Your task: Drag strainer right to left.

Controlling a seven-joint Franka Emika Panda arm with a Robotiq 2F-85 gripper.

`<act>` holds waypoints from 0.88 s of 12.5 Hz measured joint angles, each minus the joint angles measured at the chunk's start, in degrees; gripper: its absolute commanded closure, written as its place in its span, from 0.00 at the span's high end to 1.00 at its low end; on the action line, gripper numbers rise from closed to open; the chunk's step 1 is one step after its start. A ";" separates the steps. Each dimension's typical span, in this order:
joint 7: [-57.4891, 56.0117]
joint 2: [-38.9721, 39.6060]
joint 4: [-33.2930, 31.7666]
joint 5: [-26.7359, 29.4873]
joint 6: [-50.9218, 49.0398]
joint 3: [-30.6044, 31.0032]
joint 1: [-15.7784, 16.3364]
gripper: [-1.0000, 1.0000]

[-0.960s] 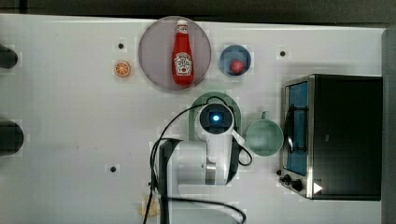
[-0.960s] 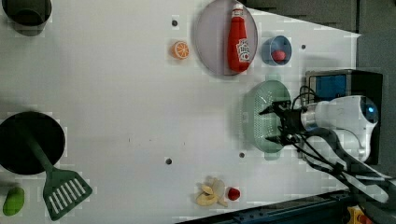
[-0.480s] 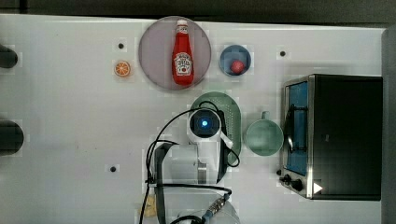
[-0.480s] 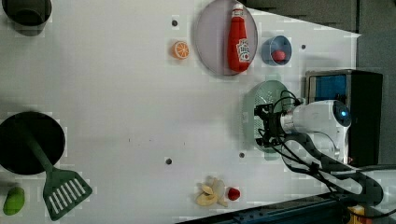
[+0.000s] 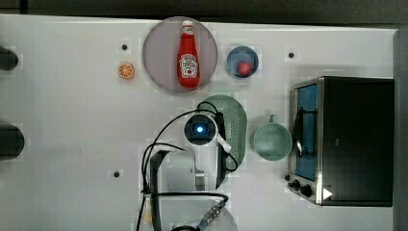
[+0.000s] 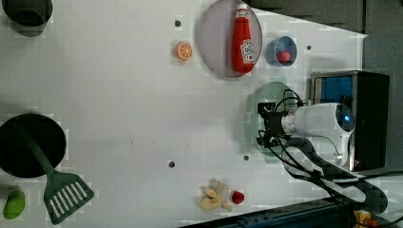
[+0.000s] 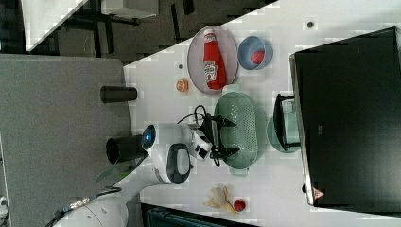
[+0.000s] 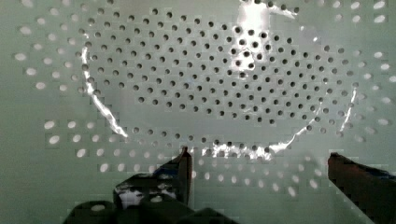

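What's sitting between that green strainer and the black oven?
A round green mug, in the top view: it stands between the strainer and the oven.

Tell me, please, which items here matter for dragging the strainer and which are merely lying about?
Job: strainer; gripper, open, down inside it.

Lying about: green mug, ketchup bottle on its plate, blue bowl, orange slice, toaster oven, spatula.

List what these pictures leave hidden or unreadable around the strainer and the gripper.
- Strainer, top view: its left part is covered by the arm's wrist.
- Gripper, wrist view: fingers spread, cut off by the picture's edge; contact with the strainer unclear.
- Mug, right view: partly behind the oven's handle.
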 measured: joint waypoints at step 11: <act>16.17 0.95 2.01 1.40 -1.23 3.63 12.60 1.00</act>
